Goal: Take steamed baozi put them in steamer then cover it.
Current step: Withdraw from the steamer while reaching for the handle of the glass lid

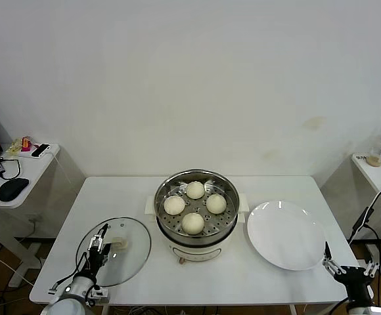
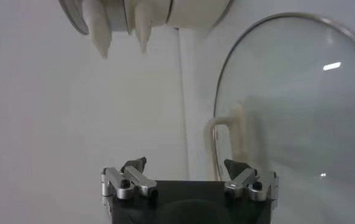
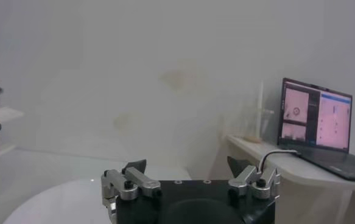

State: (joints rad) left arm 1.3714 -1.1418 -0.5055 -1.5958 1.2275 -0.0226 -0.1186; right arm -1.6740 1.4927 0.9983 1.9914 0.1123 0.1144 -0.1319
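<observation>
The table spreads out ahead of both my arms. On it, ahead and to the right of my left gripper, stands the steamer, uncovered, with all four baozi sitting in its steel basket. To the steamer's right, just ahead and left of my right gripper, lies the plate, bare.

The cover lies flat on the table directly under my left gripper, well apart from the steamer it belongs on. Its cream handle stands just past my fingertips in the left wrist view. My left gripper hangs over the glass with its jaws spread wide, holding nothing; I cannot tell whether they touch the glass.

My right gripper waits at the near right corner of the table, beside the plate's edge, jaws likewise fully parted and empty, pointing out toward a side desk with a laptop.
</observation>
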